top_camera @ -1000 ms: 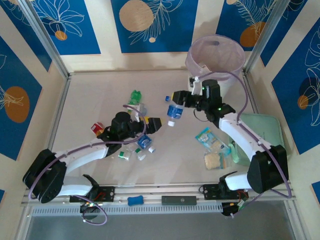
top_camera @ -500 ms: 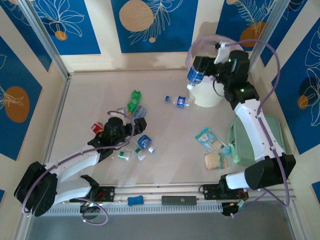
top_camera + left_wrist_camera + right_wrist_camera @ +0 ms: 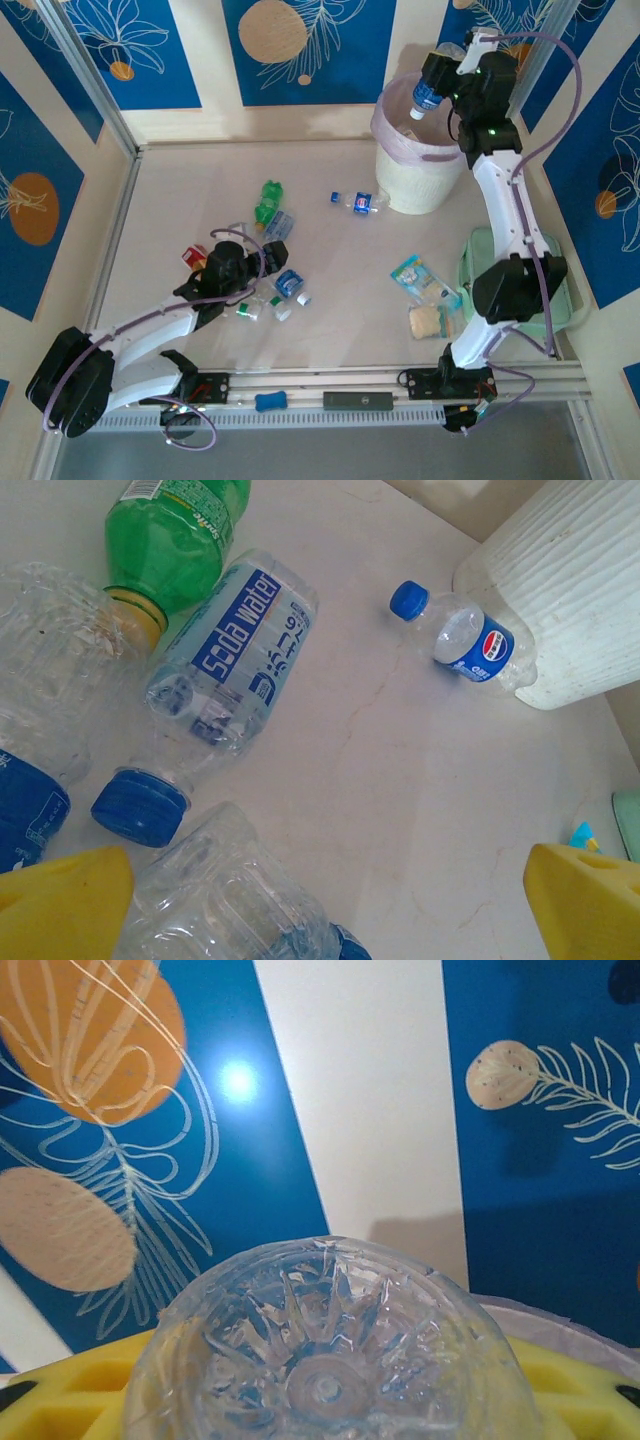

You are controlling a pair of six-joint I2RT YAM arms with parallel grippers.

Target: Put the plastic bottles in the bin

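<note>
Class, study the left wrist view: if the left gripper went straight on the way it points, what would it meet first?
Probably the crumpled clear bottle lying ahead of the open left gripper, low between its fingers; otherwise bare table. Depth is unclear. The soda water bottle lies farther, to the left.

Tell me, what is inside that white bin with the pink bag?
From above, the bin mouth shows pale liner, with no bottle plainly visible inside. The right gripper holds a clear bottle over the opening, covering its far part. The bottom is out of sight.
</note>
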